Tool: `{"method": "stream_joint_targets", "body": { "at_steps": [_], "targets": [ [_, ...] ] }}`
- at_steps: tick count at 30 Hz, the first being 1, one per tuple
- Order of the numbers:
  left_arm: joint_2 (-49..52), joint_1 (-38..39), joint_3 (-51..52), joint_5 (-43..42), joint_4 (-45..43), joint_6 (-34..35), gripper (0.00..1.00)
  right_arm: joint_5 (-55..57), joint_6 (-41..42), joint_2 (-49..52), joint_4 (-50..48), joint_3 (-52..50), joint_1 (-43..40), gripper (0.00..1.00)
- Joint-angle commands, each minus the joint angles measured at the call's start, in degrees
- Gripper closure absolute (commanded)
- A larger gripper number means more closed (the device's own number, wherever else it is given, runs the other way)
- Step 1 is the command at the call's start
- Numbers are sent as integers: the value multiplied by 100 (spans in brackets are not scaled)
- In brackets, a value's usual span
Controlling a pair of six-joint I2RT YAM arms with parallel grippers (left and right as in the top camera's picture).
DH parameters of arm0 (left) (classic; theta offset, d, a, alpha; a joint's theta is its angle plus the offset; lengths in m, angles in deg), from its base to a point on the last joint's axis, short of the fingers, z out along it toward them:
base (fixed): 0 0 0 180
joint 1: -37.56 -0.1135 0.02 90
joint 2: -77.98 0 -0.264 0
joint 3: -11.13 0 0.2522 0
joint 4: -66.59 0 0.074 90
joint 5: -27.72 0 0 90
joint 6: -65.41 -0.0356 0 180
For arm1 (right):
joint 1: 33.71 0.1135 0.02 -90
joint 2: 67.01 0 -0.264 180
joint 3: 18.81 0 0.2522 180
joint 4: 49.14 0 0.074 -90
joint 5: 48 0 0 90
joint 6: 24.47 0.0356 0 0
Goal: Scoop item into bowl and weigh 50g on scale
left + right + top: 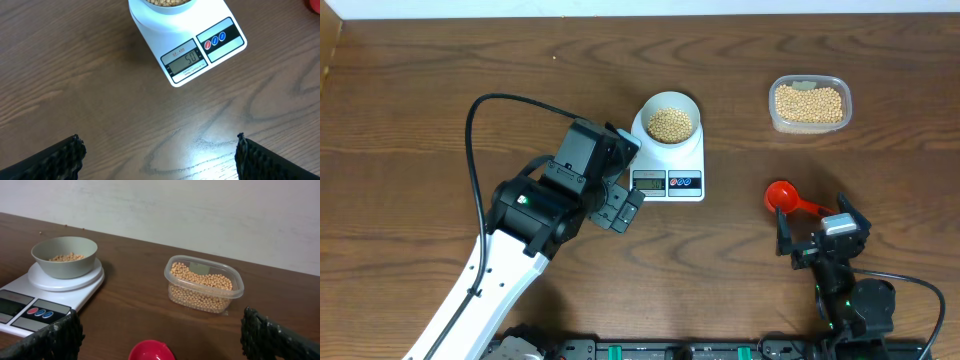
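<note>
The pale bowl [669, 121] holds tan beans [670, 124] and stands on the white scale [669, 181]. The scale's display [186, 60] reads 50 in the left wrist view. The bowl [64, 256] and scale [37, 296] also show in the right wrist view. My left gripper [623, 205] is open and empty just left of the scale's front; its fingers [159, 159] frame bare wood. My right gripper [817, 232] is open and empty, over the handle of a red scoop [782, 195] that lies on the table. The scoop's cup [151, 350] shows between its fingers in the right wrist view.
A clear plastic tub [809, 104] of beans stands at the back right, also seen in the right wrist view [203, 284]. A black cable [483, 110] loops over the left of the table. A pale wall [200, 210] rises behind the table's far edge.
</note>
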Motion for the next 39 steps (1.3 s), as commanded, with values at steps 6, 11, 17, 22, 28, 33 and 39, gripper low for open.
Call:
{"method": "stream_joint_targets", "body": {
  "at_steps": [6,11,17,22,28,33,39],
  "targets": [
    [-9,-24,-39,-35,-2,-31,2,48,-39,-52,33,-9,-4,1],
    [-9,-24,-39,-35,-2,-31,2,48,-39,-52,31,-9,-4,1],
    [-9,-24,-39,-37,-2,-31,2,46,-39,-52,31,-9,-4,1],
    [-9,-24,-39,-35,-2,-31,2,46,-39,-52,31,-9,-4,1],
    [-9,-24,-39,-35,22,-28,2,46,-39,-52,31,-9,-4,1],
    [-11,-24,-28,-35,492,-31,2,48,-39,-52,33,-9,-4,1],
    [-120,-24,-20,-35,507,-31,2,48,-39,-52,31,-9,-4,1]
  ]
}}
